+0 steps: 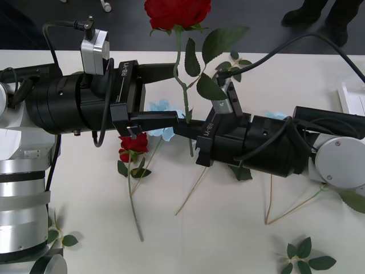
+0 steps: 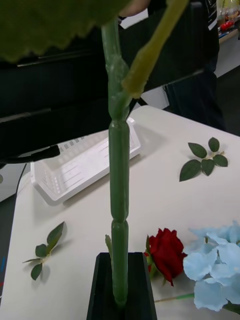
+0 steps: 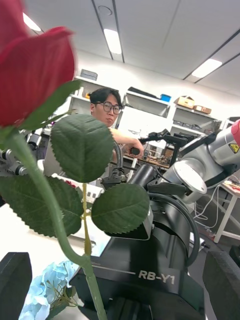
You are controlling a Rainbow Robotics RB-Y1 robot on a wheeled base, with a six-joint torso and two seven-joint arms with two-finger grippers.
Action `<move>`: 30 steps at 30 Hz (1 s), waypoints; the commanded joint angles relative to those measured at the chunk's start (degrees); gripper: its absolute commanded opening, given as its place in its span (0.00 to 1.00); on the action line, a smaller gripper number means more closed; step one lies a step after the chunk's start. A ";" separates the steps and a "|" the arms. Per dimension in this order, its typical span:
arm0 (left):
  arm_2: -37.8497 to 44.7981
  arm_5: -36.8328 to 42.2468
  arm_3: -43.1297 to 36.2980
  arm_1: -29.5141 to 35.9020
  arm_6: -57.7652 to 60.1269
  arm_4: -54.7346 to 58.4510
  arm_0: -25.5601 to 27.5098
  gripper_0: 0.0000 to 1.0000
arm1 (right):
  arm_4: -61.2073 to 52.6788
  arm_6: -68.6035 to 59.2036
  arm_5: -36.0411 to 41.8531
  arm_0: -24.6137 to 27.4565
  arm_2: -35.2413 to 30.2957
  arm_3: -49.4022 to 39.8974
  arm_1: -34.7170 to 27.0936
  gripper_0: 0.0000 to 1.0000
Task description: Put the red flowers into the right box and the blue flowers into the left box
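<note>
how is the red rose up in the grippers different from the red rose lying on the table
The held rose stands upright, lifted off the table, its stem between the right gripper and left gripper; the other rose lies flat, untouched. The held rose's head looks larger. Both are red with green leaves.

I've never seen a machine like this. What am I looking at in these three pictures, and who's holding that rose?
It is a two-armed robot at a white table. One picture looks down from above its arms; the other two come from cameras on each wrist. The right tool is shut on the stem of an upright red rose. The left tool is open, its fingers either side of that stem. On the table lie another red rose, pale blue flowers, loose leaf sprigs and a white tray.
</note>
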 commanded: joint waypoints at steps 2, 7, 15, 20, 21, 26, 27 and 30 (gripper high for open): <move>0.05 0.23 -1.53 -1.23 -0.04 -0.05 -1.24 1.00 | -6.64 2.58 9.12 0.83 -7.42 -1.64 -5.10 0.00; 1.28 0.05 -1.61 0.61 0.66 -0.14 1.40 1.00 | -8.92 2.14 20.11 7.16 -20.08 -1.55 -6.07 0.00; 4.53 -0.30 -4.07 7.91 14.28 0.39 1.58 1.00 | -13.58 1.18 42.43 16.56 -43.90 2.14 -5.89 0.00; 5.85 -2.06 -4.16 12.21 23.86 -1.98 2.98 1.00 | -13.49 0.03 55.09 18.67 -54.09 6.62 -4.93 0.00; 6.03 -2.15 -4.16 13.00 25.36 -2.86 3.42 1.00 | -13.49 -0.23 57.20 18.93 -55.58 7.68 -4.93 0.00; 6.47 -2.67 -6.45 16.43 31.42 -10.51 5.44 1.00 | -8.92 -4.80 70.38 19.46 -65.60 14.44 -4.93 0.00; 6.47 -2.67 -7.06 16.70 32.04 -11.65 5.71 1.00 | -8.31 -5.33 71.44 19.55 -66.48 15.23 -4.93 0.00; 6.38 -2.59 -10.93 17.66 35.73 -18.77 7.38 1.00 | -5.67 -6.82 76.01 19.73 -69.47 19.45 -5.28 0.00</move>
